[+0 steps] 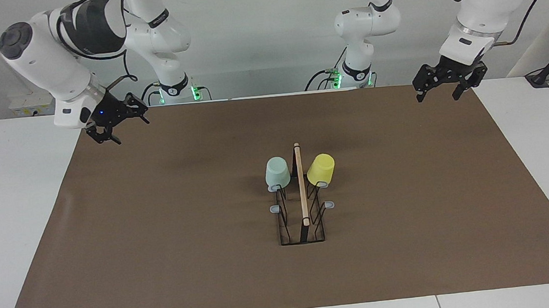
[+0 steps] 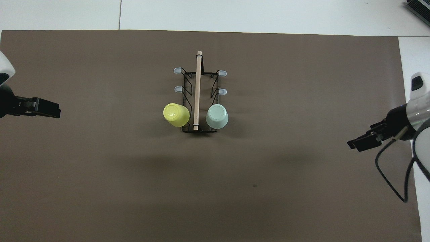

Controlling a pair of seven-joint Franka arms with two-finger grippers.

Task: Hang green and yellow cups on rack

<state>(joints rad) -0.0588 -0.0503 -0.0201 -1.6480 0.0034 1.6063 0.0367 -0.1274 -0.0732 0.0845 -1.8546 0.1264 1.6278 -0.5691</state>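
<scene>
the green cup and the yellow cup both sit upside down on prongs at the end of the rack nearest the robots, one on each side of the wooden bar. the rack stands mid-table on the brown mat, with four grey-tipped prongs bare. by the look of it the hanging is done. the risk left is small: each cup rests loosely on a single slanted prong, so a bump to the light wire frame or a careless sweep of an arm could tip one off. both arms are well apart from the rack. the left end effector hangs over the mat's corner at its own end, fingers spread and empty. the right end effector is over the other corner, also spread and empty.
</scene>
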